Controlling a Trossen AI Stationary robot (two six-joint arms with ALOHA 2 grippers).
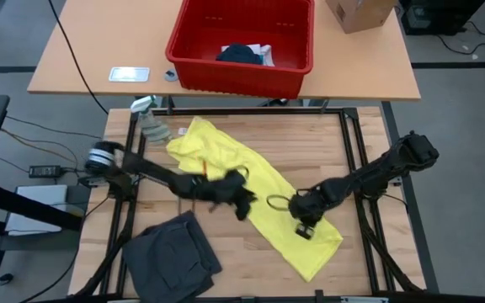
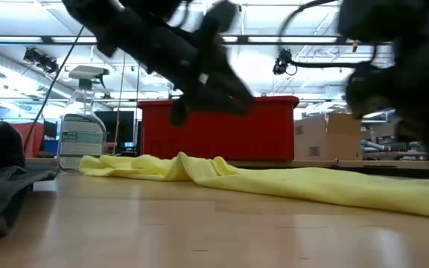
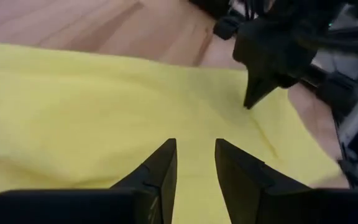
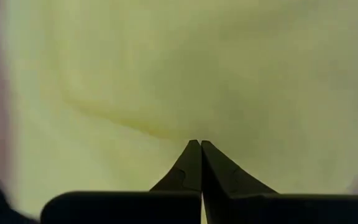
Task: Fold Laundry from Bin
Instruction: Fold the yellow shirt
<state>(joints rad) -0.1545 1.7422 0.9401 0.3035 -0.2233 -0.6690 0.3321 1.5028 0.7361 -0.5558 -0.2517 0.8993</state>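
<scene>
High view: one yellow garment (image 1: 251, 189) lies spread diagonally across the wooden table (image 1: 327, 151), running from 11 o'clock to 5 o'clock. One dark grey garment (image 1: 171, 257) sits folded at 7 o'clock. The red bin (image 1: 242, 71) stands on a separate table at 12 o'clock, with dark and white cloth inside. One spray bottle (image 1: 150, 118) stands at 10 o'clock, a cardboard box (image 1: 360, 13) at 1 o'clock. The left gripper (image 3: 194, 152) hovers over the yellow cloth, fingers slightly parted, holding nothing. The right gripper (image 4: 199, 148) is above the same cloth, fingers pressed together.
</scene>
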